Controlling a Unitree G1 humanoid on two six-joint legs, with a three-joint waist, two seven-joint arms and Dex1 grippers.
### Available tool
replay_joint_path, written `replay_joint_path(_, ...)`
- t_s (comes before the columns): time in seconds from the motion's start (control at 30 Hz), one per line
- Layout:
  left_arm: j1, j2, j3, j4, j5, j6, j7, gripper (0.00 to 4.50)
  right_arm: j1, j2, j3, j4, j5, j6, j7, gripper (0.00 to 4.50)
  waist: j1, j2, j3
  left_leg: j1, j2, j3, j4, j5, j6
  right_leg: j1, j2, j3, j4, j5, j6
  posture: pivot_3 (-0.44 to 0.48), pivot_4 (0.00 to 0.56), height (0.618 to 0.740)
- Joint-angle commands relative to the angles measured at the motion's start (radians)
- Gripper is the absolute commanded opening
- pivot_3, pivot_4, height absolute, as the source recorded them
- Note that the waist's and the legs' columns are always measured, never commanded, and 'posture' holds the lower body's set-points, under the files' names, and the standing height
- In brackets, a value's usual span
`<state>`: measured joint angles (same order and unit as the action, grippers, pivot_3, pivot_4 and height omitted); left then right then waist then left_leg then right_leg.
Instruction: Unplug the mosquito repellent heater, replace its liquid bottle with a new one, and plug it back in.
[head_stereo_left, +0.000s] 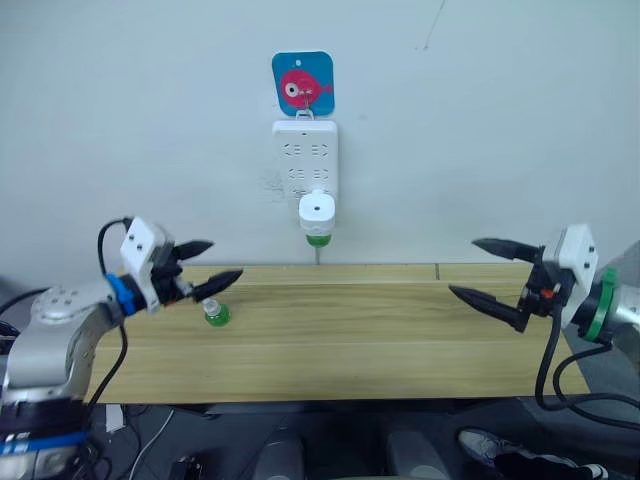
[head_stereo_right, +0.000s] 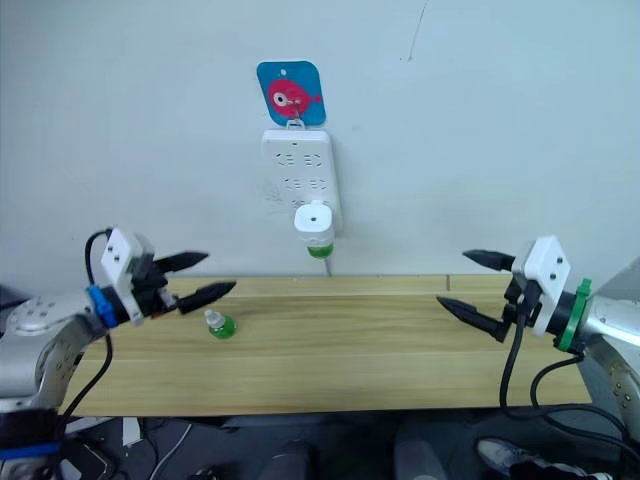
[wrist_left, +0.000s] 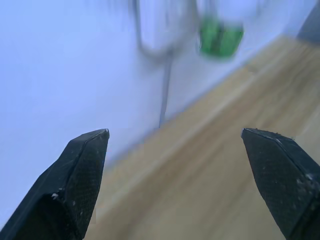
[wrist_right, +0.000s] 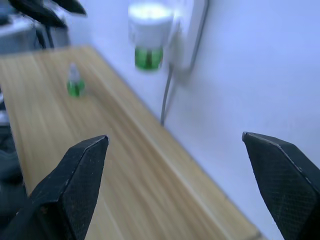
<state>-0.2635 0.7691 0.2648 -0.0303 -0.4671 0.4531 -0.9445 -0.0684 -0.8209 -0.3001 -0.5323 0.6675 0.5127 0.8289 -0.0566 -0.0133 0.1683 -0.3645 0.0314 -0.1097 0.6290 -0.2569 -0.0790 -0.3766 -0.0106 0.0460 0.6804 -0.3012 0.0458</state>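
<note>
The white mosquito repellent heater (head_stereo_left: 316, 210) is plugged into the bottom of a white power strip (head_stereo_left: 304, 160) on the wall, with a green liquid bottle (head_stereo_left: 317, 238) screwed in under it. A second small green bottle (head_stereo_left: 215, 313) stands on the wooden table (head_stereo_left: 330, 350) at the left. My left gripper (head_stereo_left: 212, 264) is moving, open, well above that bottle, touching nothing. My right gripper (head_stereo_left: 480, 268) hangs open and empty over the table's right end. The right wrist view shows the heater (wrist_right: 149, 24) and the loose bottle (wrist_right: 75, 85).
A blue and pink fish hook (head_stereo_left: 302, 83) holds the power strip on the wall. A cable (head_stereo_left: 317, 254) drops from the strip behind the table. The table's middle lies between my two grippers.
</note>
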Motion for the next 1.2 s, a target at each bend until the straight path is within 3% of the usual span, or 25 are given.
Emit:
replay_joint_path(0.03,-0.075,-0.011,-0.025,0.025,-0.01,0.0,-0.005,4.5,-0.04,0.007,-0.045,-0.082,0.103,0.093,-0.095,4.47,-0.009,0.0,0.001,0.0,0.0,0.0,0.0,0.0,0.0,0.0,0.0,0.0,0.0,0.0,0.0,-0.165,0.159,0.725)
replay_joint_path(0.1,-0.1,-0.019,-0.04,0.04,-0.012,0.007,-0.015,4.32,-0.061,0.007,-0.043,-0.105,0.129,0.123,-0.125,4.5,-0.021,0.0,0.002,-0.001,0.0,0.001,-0.001,0.0,0.0,-0.001,0.0,0.001,0.0,0.0,-0.001,-0.171,0.162,0.725)
replay_joint_path(0.23,-0.136,-0.035,-0.065,0.079,0.013,-0.011,-0.001,3.31,-0.083,0.005,-0.034,-0.129,0.153,0.158,-0.16,4.5,-0.035,-0.001,0.012,-0.001,0.0,0.001,-0.001,0.0,0.001,-0.002,0.0,0.001,0.0,0.0,0.0,-0.182,0.171,0.725)
replay_joint_path(0.57,-0.299,-0.113,-0.089,0.292,0.077,-0.121,0.052,3.31,-0.162,0.026,0.026,-0.175,0.197,0.209,-0.24,4.5,-0.041,-0.003,0.022,-0.003,0.0,0.001,0.0,0.0,0.001,-0.004,0.0,0.001,0.0,0.0,-0.001,-0.193,0.183,0.725)
replay_joint_path(0.8,-0.403,-0.142,-0.121,0.432,0.111,-0.194,0.011,3.31,-0.19,0.033,0.04,-0.189,0.222,0.229,-0.273,4.5,-0.046,-0.003,0.023,-0.013,0.0,-0.001,0.001,0.0,0.0,-0.013,0.0,-0.001,0.001,0.003,-0.005,-0.197,0.187,0.725)
replay_joint_path(1.2,-0.541,-0.193,-0.174,0.605,0.159,-0.285,-0.075,3.31,-0.168,0.035,0.033,-0.218,0.249,0.237,-0.291,4.5,-0.052,-0.003,0.029,-0.015,0.0,-0.002,0.001,0.0,0.0,-0.013,0.0,-0.002,0.001,0.004,-0.004,-0.22,0.203,0.725)
